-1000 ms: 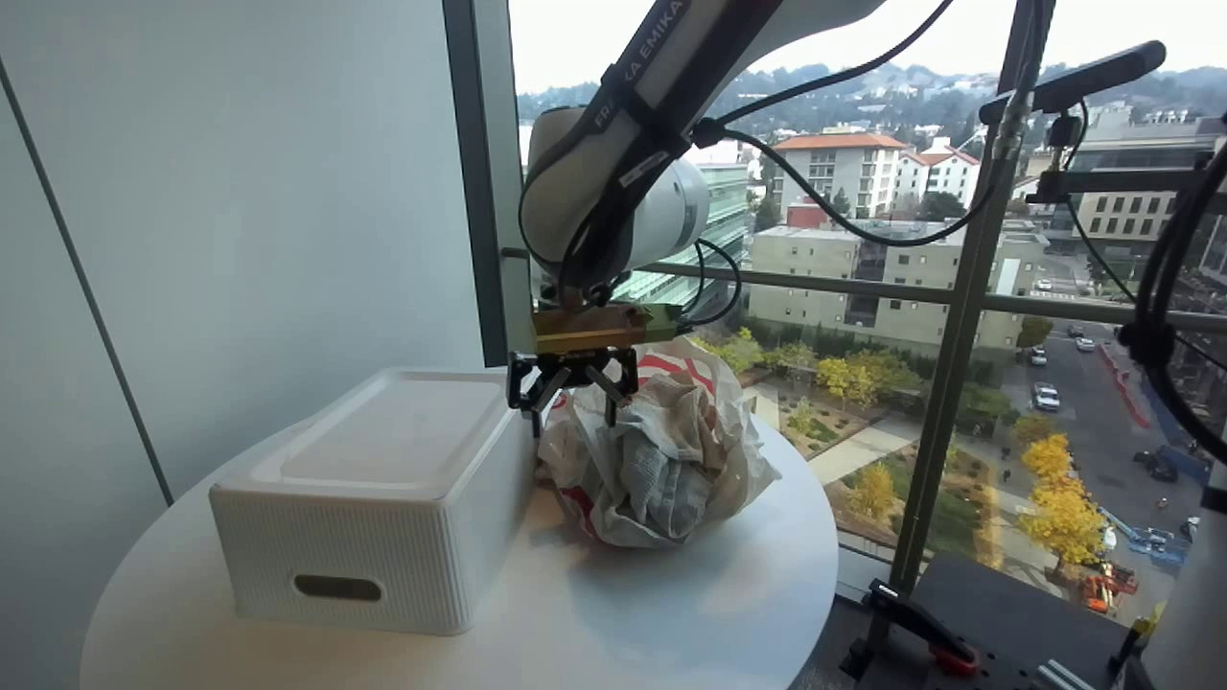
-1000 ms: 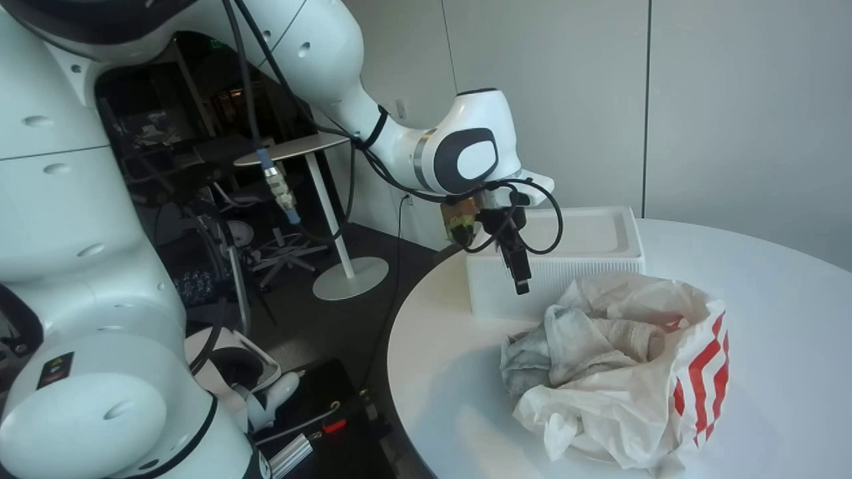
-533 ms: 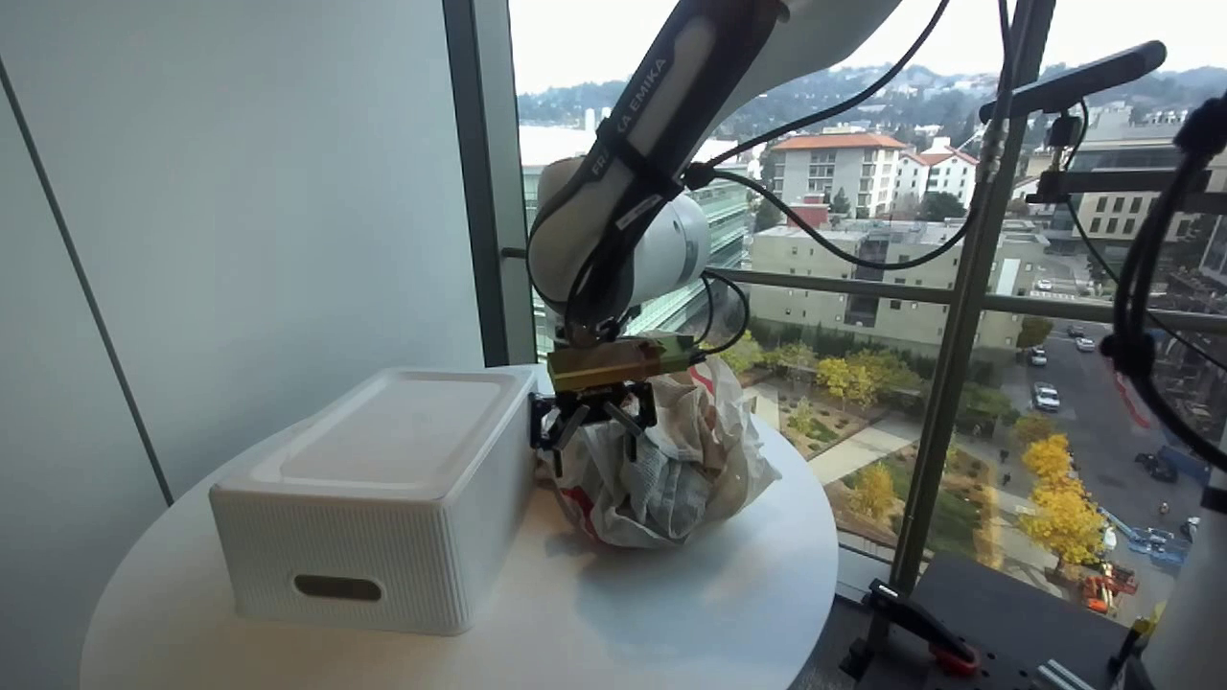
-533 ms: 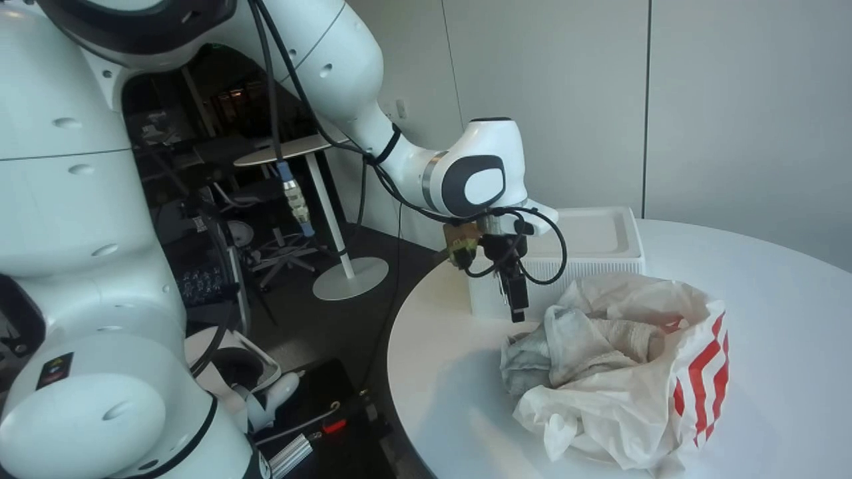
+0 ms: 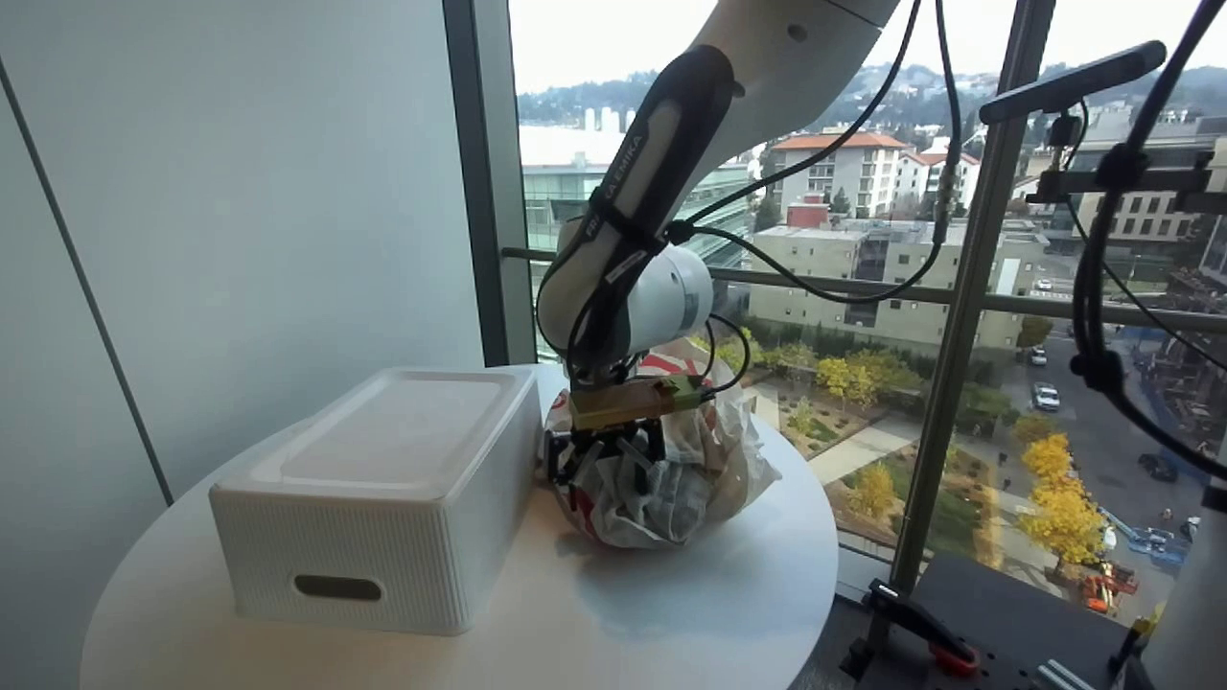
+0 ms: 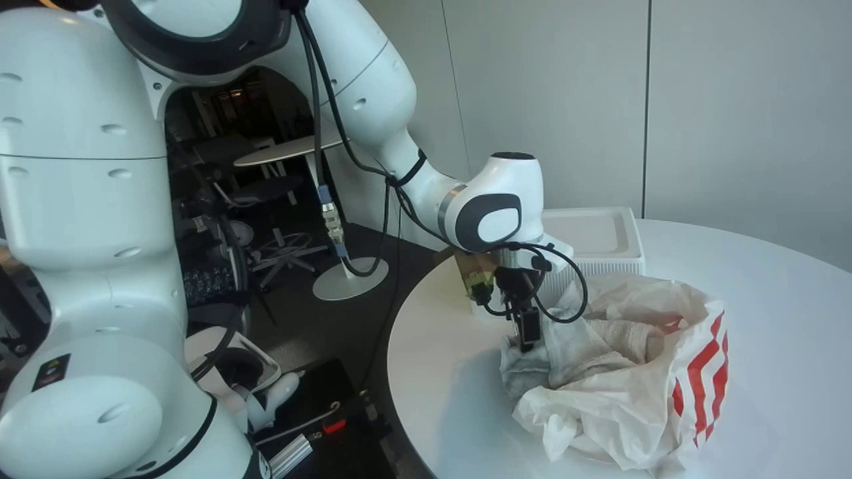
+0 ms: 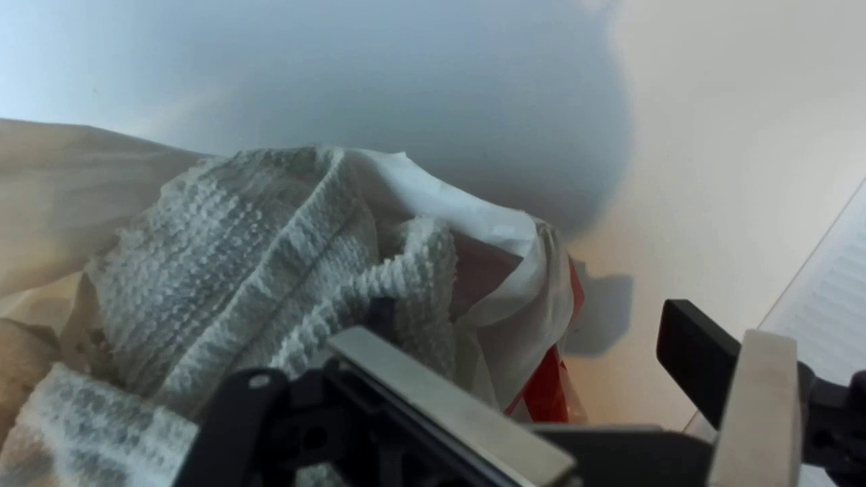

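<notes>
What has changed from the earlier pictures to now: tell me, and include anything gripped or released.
The arm came down and slightly toward the bag, lowering the open jaws to the gray cloth at its edge. Nothing was taken hold of or let go. The bag, gray cloth and white box look unmoved.

In both exterior views the gripper (image 5: 608, 489) has come down. A second ago it overlapped the edge of the white box (image 5: 383, 522); now its fingers (image 5: 642, 479) stand in front of the plastic bag (image 5: 746, 465), one over the grey cloth (image 6: 526, 376) (whether it touches is hard to tell). In an exterior view the arm (image 6: 379, 86) and its cable connector (image 6: 333, 224) have swung right and lower.
</notes>
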Robot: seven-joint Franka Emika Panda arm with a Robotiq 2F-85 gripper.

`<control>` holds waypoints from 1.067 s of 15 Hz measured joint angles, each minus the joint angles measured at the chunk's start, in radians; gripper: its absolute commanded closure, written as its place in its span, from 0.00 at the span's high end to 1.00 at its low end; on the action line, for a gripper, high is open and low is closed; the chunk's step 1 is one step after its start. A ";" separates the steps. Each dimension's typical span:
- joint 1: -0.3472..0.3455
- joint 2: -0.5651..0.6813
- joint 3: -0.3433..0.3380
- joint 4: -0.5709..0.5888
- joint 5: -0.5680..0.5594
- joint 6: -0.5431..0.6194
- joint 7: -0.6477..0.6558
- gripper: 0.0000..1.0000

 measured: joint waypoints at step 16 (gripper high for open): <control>0.051 0.032 -0.005 -0.007 0.025 0.036 -0.023 1.00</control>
